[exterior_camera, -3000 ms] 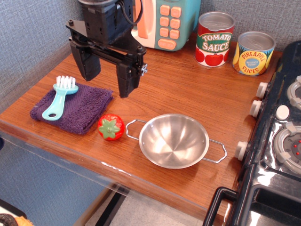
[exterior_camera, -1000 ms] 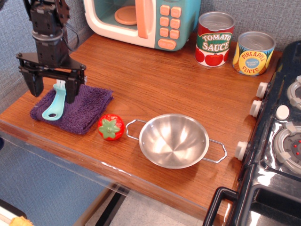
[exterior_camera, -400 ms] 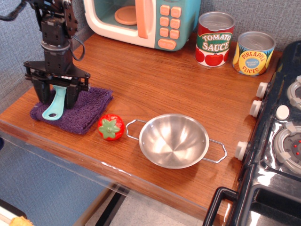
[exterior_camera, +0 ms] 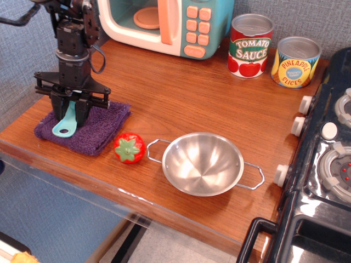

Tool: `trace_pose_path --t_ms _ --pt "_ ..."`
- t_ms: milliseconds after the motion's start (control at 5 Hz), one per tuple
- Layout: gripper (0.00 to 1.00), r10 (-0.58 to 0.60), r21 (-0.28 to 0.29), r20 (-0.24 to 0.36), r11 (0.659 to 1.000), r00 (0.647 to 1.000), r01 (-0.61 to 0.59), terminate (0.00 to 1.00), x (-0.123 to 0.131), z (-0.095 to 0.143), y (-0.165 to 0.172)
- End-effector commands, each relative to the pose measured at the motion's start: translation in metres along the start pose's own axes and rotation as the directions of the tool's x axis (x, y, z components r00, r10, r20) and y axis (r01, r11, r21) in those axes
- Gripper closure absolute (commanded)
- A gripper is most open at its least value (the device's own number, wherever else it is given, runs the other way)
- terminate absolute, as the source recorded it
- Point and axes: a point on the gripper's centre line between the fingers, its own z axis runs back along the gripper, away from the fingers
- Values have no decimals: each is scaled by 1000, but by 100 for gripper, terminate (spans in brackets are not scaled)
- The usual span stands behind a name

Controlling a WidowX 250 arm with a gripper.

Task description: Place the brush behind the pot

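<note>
The light-teal brush [exterior_camera: 64, 125] lies on a purple cloth [exterior_camera: 96, 130] at the table's front left. Only its handle and end hole show; the bristles are hidden behind the gripper. My black gripper [exterior_camera: 69, 112] stands straight down over the cloth. Its two fingers are pressed against either side of the brush handle, low on the cloth. The shiny steel pot [exterior_camera: 203, 163], with two wire loop handles, sits empty at the front middle, well to the right of the gripper.
A red toy tomato [exterior_camera: 129, 148] lies between cloth and pot. A toy microwave [exterior_camera: 170, 24] stands at the back. Tomato sauce can [exterior_camera: 250, 46] and pineapple can [exterior_camera: 296, 62] stand at the back right. A black stove [exterior_camera: 323, 164] borders the right side.
The gripper came from mid-table to the cloth, lowered over the brush, and its fingers narrowed onto the handle. The brush has shifted slightly.
</note>
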Motion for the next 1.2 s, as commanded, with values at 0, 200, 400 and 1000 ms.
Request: trace_pose_path --t_ms 0,200,400,1000 --pt "100 -152 -67 250 983 956 174 0 1 112 -60" --pt "100 -216 -111 248 962 944 249 0 14 109 -118" --pt "100 -233 -110 227 959 945 263 0 28 95 -180" --pt "100 -222 -140 171 959 960 247 0 45 52 -218"
